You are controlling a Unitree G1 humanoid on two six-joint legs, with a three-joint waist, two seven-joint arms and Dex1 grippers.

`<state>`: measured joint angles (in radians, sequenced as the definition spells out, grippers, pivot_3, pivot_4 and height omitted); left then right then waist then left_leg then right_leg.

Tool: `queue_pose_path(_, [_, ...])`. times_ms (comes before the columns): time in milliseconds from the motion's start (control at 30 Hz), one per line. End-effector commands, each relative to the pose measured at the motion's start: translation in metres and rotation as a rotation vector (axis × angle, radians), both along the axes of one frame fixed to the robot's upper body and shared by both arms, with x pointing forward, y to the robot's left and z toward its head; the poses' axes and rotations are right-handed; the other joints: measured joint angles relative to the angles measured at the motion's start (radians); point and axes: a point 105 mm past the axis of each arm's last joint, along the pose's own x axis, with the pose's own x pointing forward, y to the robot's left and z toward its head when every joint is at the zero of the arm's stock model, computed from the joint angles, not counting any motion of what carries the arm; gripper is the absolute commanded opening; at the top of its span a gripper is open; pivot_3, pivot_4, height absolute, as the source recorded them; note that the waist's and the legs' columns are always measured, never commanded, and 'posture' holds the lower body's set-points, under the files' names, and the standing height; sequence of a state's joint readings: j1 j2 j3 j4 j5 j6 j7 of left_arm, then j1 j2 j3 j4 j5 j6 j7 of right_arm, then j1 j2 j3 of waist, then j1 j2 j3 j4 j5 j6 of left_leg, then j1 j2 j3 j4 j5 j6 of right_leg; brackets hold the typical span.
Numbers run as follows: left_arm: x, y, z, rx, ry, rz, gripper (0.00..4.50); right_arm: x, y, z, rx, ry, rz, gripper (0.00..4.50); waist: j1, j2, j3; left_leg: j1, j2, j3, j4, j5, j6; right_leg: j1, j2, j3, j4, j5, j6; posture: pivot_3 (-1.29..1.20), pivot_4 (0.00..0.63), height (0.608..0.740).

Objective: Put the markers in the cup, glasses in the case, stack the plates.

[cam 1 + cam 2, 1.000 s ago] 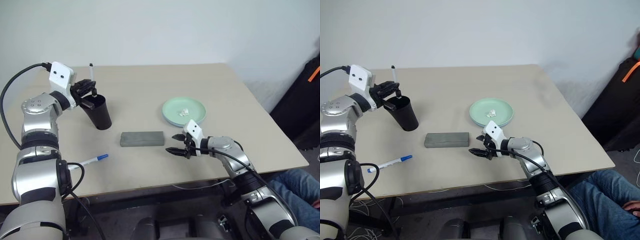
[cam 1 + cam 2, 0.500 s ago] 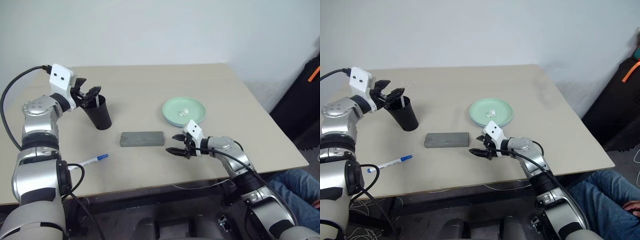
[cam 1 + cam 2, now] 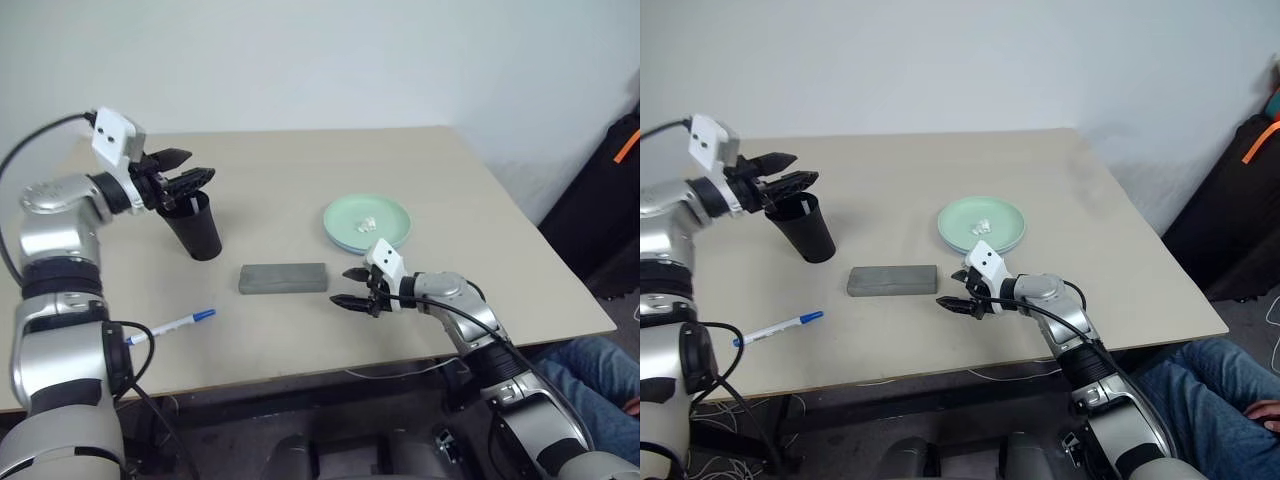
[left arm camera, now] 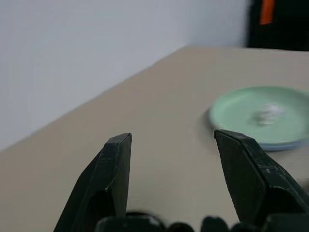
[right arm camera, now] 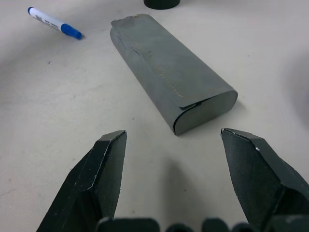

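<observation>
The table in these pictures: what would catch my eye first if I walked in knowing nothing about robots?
Probably the left gripper, its fingers spread just above the black cup at the table's far left. Next, the right gripper, open and pointing at the closed grey case in the middle. A mint green plate holding a white scrap sits behind it, and a blue-capped marker lies near the front edge.

1. The desk (image 3: 300, 160) is plain pale beige.
2. The cup (image 3: 198, 228) is matte black.
3. The case (image 3: 284, 278) is flat dull grey.
4. The top plate (image 3: 367, 221) is mint green; a light blue plate's rim shows beneath it.
5. A small white scrap (image 3: 368, 222) lies on the green plate.
6. The marker (image 3: 172, 325) is white with a blue cap.
7. Both pincers, left (image 3: 185, 170) and right (image 3: 345, 287), have black fingers.
</observation>
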<state>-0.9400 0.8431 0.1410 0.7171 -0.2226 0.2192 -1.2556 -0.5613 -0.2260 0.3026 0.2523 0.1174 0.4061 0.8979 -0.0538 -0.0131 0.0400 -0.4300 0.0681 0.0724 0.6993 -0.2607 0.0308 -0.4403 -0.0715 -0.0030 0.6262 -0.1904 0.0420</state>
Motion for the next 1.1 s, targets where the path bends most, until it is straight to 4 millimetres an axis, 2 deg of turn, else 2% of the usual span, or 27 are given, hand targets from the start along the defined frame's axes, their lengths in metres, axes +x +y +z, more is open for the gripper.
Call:
queue_pose_path(33, [-0.025,-0.013,0.002,0.112,0.114,-0.167,2.85,0.004,0.003,0.015,0.016,-0.05,0.017,3.37,-0.001,0.0,0.0,0.0,0.0,0.0,0.0,0.0,0.0,0.0,0.0,0.0,0.0,0.0,0.0,0.0,0.0,0.74])
queue_pose_path(133, [-0.039,-0.003,-0.018,0.326,0.244,-0.193,2.85,0.005,0.003,0.015,0.016,-0.051,0.017,3.37,-0.001,0.0,0.0,0.0,0.0,0.0,0.0,0.0,0.0,0.0,0.0,0.0,0.0,0.0,0.0,0.0,0.0,0.74])
queue_pose_path(233, [-0.045,0.007,-0.03,0.433,0.344,-0.197,2.85,0.005,0.003,0.014,0.015,-0.049,0.017,3.37,0.005,0.0,0.0,0.001,0.0,0.0,0.0,0.0,0.0,-0.001,0.0,0.0,-0.001,0.0,0.0,0.0,0.0,0.74])
queue_pose_path(333, [-0.048,0.021,-0.045,0.52,0.435,-0.163,3.4,0.005,0.004,0.014,0.017,-0.047,0.016,3.37,0.008,0.0,0.0,0.001,0.0,0.0,0.001,0.0,0.0,0.0,0.0,0.0,-0.001,0.0,0.0,0.0,0.0,0.74])
queue_pose_path(433, [-0.052,0.037,-0.061,0.6,0.521,-0.128,4.39,0.005,0.004,0.014,0.019,-0.047,0.012,3.37,0.008,0.0,0.0,0.0,0.0,0.0,0.001,0.0,0.0,-0.001,0.0,0.001,-0.001,0.0,0.0,0.0,0.0,0.74])
queue_pose_path(467, [-0.054,0.04,-0.066,0.61,0.55,-0.121,4.45,0.005,0.003,0.014,0.019,-0.047,0.01,3.37,0.008,0.0,0.0,0.0,0.0,0.0,0.001,0.0,0.0,-0.001,0.0,0.001,-0.001,0.0,0.0,0.0,0.0,0.74])
queue_pose_path(800, [-0.081,0.051,-0.106,0.724,0.744,-0.138,4.45,0.006,0.003,0.01,0.011,-0.044,-0.007,3.37,0.01,0.0,0.0,0.0,0.001,0.001,0.0,0.0,0.0,-0.002,0.0,0.002,-0.001,-0.001,0.0,0.0,0.0,0.74])
queue_pose_path(1100, [-0.092,0.055,-0.135,0.808,0.814,-0.154,4.45,0.005,0.005,0.009,0.015,-0.042,-0.003,3.37,0.009,0.0,0.0,0.0,0.001,0.002,0.001,0.0,0.0,-0.002,0.0,0.002,0.0,-0.001,0.0,0.0,0.0,0.74])
